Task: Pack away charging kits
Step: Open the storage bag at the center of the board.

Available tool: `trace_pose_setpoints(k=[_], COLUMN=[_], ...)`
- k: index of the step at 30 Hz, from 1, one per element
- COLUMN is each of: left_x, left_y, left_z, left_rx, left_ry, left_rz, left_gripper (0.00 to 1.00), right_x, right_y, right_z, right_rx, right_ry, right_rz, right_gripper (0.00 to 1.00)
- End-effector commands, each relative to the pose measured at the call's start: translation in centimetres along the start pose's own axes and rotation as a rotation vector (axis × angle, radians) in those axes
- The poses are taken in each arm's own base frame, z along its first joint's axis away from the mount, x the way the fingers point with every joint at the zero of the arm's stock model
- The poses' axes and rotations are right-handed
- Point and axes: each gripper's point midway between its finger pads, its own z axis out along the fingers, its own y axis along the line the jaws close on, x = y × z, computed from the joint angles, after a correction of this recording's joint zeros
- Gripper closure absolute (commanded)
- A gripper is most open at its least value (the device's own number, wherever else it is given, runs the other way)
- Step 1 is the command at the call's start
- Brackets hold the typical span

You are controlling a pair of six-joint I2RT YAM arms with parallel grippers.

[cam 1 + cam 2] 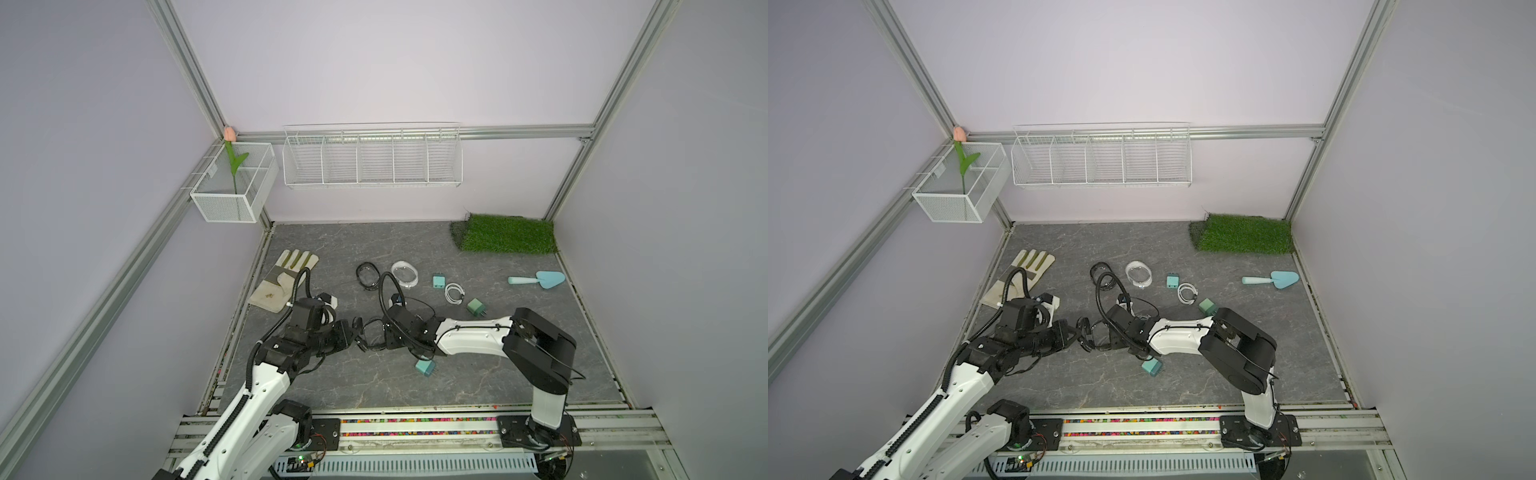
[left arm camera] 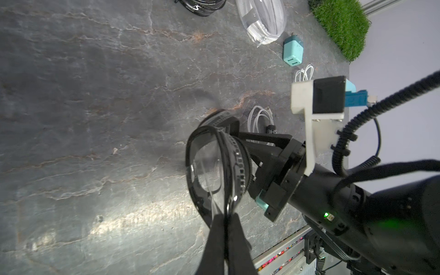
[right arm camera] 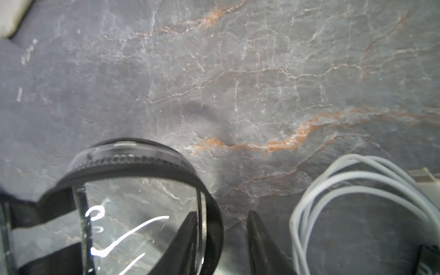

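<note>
Left hand (image 2: 225,216) clamped on rim of black-rimmed clear oval case (image 2: 207,171), held on edge over grey marbled counter (image 1: 457,386), centre-front. Right hand (image 3: 222,215) fingers parted, straddling opposite rim. Coiled white cable (image 3: 357,181) just beside; teal cube plug adapter (image 1: 424,368) near.

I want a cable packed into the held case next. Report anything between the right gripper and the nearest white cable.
Nothing visible does. The cable lies just beside the right gripper, only bare table between them. The gripper's jaws stand apart astride the rim of the case, which the left gripper holds.
</note>
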Motion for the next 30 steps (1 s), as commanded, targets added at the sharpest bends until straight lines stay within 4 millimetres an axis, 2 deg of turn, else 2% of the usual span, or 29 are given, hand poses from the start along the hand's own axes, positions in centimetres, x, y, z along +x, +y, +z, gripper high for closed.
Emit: trace_pose_setpoints(k=[1, 5, 10, 15, 19, 24, 30], left_x=[-0.4, -0.1, 0.0, 0.3, 0.1, -0.3, -0.7], left_y=[0.3, 0.9, 1.3, 1.2, 0.9, 1.2, 2.3], left_z=[0.0, 1.0, 1.3, 1.9, 2.0, 2.0, 2.3], left_rx=[-0.061, -0.076, -0.083, -0.084, -0.089, -0.123, -0.197], left_ry=[-0.004, 0.024, 0.018, 0.042, 0.044, 0.04, 0.042], left_rz=[0.023, 0.011, 0.017, 0.024, 0.03, 0.026, 0.014], left_gripper=[1.0, 1.0, 1.0, 1.0, 1.0, 1.0, 1.0], right_x=[-1.1, -2.0, -3.1, -4.0, -4.1, -3.7, -2.8], right_y=[0.6, 0.9, 0.1, -2.3, -5.2, -8.9, -10.2], right_z=[-1.8, -3.3, -5.5, -7.6, -8.4, -8.1, -6.3], right_rx=[-0.01, -0.022, 0.004, 0.074, 0.143, 0.268, 0.297], right_ry=[-0.018, -0.052, -0.104, -0.151, -0.161, -0.123, -0.065], right_rz=[-0.025, -0.026, -0.032, -0.022, 0.015, 0.047, 0.062], right_gripper=[0.57, 0.54, 0.44, 0.39, 0.38, 0.39, 0.45])
